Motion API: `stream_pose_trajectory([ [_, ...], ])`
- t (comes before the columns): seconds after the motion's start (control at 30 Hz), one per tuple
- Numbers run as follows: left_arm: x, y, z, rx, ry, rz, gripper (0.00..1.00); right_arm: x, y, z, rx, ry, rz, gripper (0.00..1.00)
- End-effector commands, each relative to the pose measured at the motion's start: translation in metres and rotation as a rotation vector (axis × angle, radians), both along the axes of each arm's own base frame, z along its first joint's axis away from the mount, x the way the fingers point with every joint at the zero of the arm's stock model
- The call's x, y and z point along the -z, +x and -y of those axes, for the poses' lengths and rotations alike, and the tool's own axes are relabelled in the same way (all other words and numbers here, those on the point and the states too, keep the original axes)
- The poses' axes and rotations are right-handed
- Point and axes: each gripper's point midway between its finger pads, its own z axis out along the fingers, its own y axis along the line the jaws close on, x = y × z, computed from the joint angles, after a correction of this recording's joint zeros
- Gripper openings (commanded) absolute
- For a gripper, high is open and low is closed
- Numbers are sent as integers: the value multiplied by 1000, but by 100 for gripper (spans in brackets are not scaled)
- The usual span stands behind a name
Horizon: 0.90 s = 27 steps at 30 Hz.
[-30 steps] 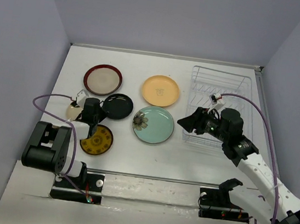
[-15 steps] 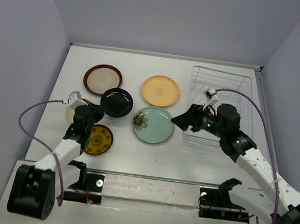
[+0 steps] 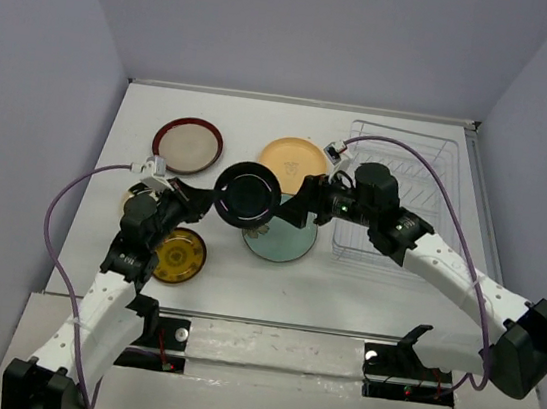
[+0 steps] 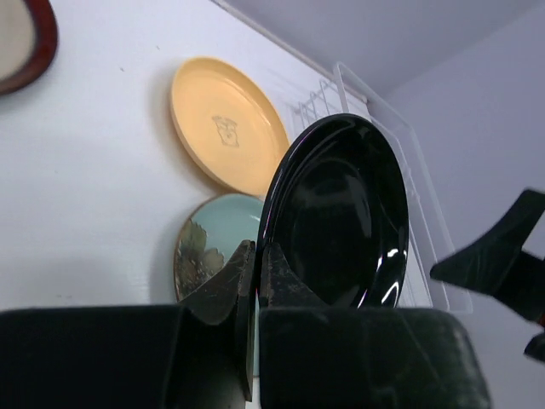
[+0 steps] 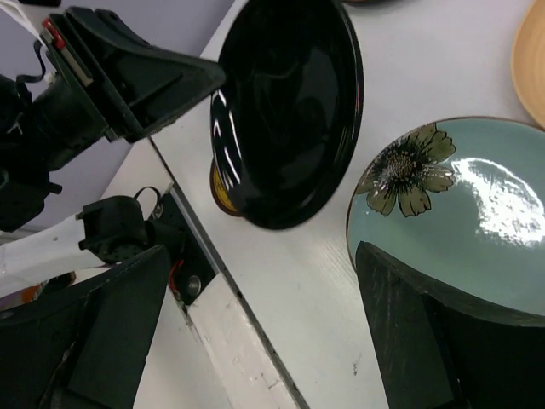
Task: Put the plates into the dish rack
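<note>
Black plate (image 3: 248,194) clamped by rim in left gripper (image 4: 255,260); right gripper (image 5: 264,249) fingers apart.

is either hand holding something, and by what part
The left hand pinches the black plate by its rim, at the edge nearest that arm. The right hand is open, holding nothing.
</note>
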Motion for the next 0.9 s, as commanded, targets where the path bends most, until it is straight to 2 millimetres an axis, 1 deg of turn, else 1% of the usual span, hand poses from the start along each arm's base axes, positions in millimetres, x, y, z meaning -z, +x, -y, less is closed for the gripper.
stream_pose_trajectory([
  [0.0,-38,-24,30,197,6,111,6,-33,10,-10,-21,31,100,96],
  [0.07,-41,-27,33,219,5,119,6,-33,11,-14,-27,37,80,96],
  [0.1,-44,-30,36,239,4,127,6,-27,14,-16,-21,26,65,96],
  [0.23,-54,-38,43,284,4,158,6,-19,22,-14,29,13,43,95],
  [0.37,-57,-43,47,314,1,169,6,-18,25,-13,53,16,29,92],
  [0.4,-55,-43,48,317,3,165,6,-18,25,-14,52,17,28,89],
  [0.47,-53,-46,52,337,1,160,6,-21,22,-17,37,36,21,76],
  [0.5,-53,-48,56,356,-2,159,6,-22,18,-20,5,47,11,60],
  [0.53,-52,-49,59,369,0,153,6,-26,17,-23,-10,66,17,40],
  [0.57,-53,-50,61,378,-2,153,6,-28,16,-25,-18,78,11,15],
  [0.6,-56,-52,63,390,-1,161,9,-30,17,-23,-8,81,15,7],
  [0.63,-59,-53,63,395,2,167,26,-31,18,-21,8,81,22,7],
  [0.67,-57,-54,63,400,12,151,35,-40,22,-14,58,87,51,7],
  [0.7,-69,-55,63,403,26,170,45,-43,25,-9,88,81,64,7],
  [0.73,-74,-55,61,401,73,199,53,-48,31,-1,130,82,85,7],
  [0.77,-77,-55,59,400,104,206,61,-48,32,6,158,61,85,7],
  [0.8,-83,-56,56,393,137,224,75,-55,42,19,208,51,111,7],
  [0.83,-90,-56,52,375,174,217,86,-60,49,36,284,30,127,7],
  [0.87,-85,-58,46,367,243,217,99,-66,70,64,403,7,159,7],
])
